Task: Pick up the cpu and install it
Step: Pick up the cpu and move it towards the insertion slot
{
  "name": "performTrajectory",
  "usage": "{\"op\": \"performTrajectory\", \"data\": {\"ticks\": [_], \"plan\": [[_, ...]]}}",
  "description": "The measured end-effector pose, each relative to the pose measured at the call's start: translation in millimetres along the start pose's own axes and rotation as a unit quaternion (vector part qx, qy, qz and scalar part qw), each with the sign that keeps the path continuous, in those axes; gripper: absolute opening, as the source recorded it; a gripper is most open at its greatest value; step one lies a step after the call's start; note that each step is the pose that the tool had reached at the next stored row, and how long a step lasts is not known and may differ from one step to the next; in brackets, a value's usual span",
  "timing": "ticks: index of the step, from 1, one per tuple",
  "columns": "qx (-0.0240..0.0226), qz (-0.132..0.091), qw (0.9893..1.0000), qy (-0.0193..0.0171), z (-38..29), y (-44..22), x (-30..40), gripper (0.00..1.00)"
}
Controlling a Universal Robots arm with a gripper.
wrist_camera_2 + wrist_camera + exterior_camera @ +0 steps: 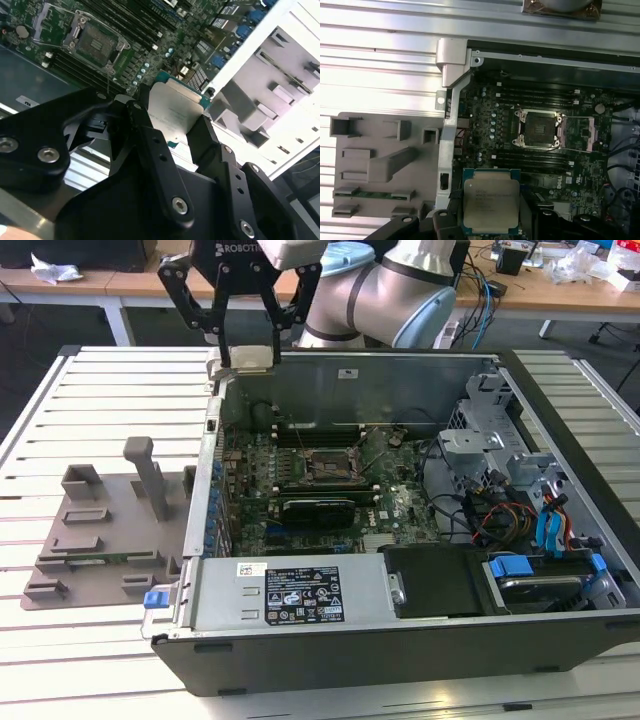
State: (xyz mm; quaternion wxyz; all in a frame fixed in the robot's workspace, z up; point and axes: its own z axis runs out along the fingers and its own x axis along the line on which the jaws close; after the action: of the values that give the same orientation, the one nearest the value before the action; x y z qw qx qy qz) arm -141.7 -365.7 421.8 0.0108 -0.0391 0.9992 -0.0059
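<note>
Gripper (pixel 248 352) hangs high over the back corner of the open computer case (pixel 560 630), on the exterior view's left, roughly above the case wall there. Jaws closed partway onto the cpu (pixel 250 357), one black finger on each of two opposite edges. In both wrist views the cpu (pixel 491 201) sits level between the fingers (pixel 446 220), silvery top facing the camera, thin green border showing along its free edges. In the second wrist view, the far edge of the cpu (pixel 176 114) and its corners stick out clear of the gripper (pixel 175 136), with nothing touching them. Chip is in the air, well apart from the board below. Socket (pixel 328 466) lies near the middle of the motherboard (pixel 400 505), its square recess open and unoccupied. In the first wrist view a metal frame (pixel 586 135) lies flat just beside the socket (pixel 539 129). Long dark slots (pixel 535 92) run along two sides of the socket. In the exterior view a black card (pixel 318 508) stands on the near side of the socket, and a tangle of cables (pixel 500 515) and the drive cage (pixel 480 445) crowd the exterior view's right. Space straight above the socket looks open. Grey tray (pixel 100 540) with upright posts sits on the slatted table (pixel 110 400), outside the case wall on the exterior view's left, its near edge just beside the case.
</note>
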Motion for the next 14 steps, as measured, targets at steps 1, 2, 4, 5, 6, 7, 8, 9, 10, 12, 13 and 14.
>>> {"op": "performTrajectory", "data": {"ticks": [1, 2, 4, 5, 6, 7, 8, 9, 10, 12, 13, 14], "plan": [[0.0000, 0.000, 1.0000, 0.0000, 0.8, 0.1, -4.1, 0.55], [0.0000, 0.000, 1.0000, 0.0000, 1.1, 0.1, -6.1, 0.55], [0.0000, 0.000, 1.0000, 0.0000, 1.8, 0.3, -10.2, 0.55], [0.0000, 0.000, 1.0000, 0.0000, 2.2, 0.4, -11.8, 0.55], [0.0000, 0.000, 1.0000, 0.0000, 2.7, 0.5, -14.4, 0.55], [0.0000, 0.000, 1.0000, 0.0000, 3.5, 0.5, -17.3, 0.55], [0.0000, 0.000, 1.0000, 0.0000, 4.1, 0.5, -19.7, 0.55], [0.0000, 0.000, 1.0000, 0.0001, 4.8, 0.5, -22.3, 0.55], [0.0000, 0.000, 1.0000, 0.0001, 5.4, 0.4, -24.2, 0.55], [0.0000, 0.000, 1.0000, 0.0001, 8.0, 0.6, -29.8, 0.55], [0.0000, 0.000, 1.0000, 0.0002, 9.2, 0.8, -31.6, 0.55], [0.0000, 0.000, 1.0000, 0.0003, 10.1, 1.0, -32.9, 0.55]]}}
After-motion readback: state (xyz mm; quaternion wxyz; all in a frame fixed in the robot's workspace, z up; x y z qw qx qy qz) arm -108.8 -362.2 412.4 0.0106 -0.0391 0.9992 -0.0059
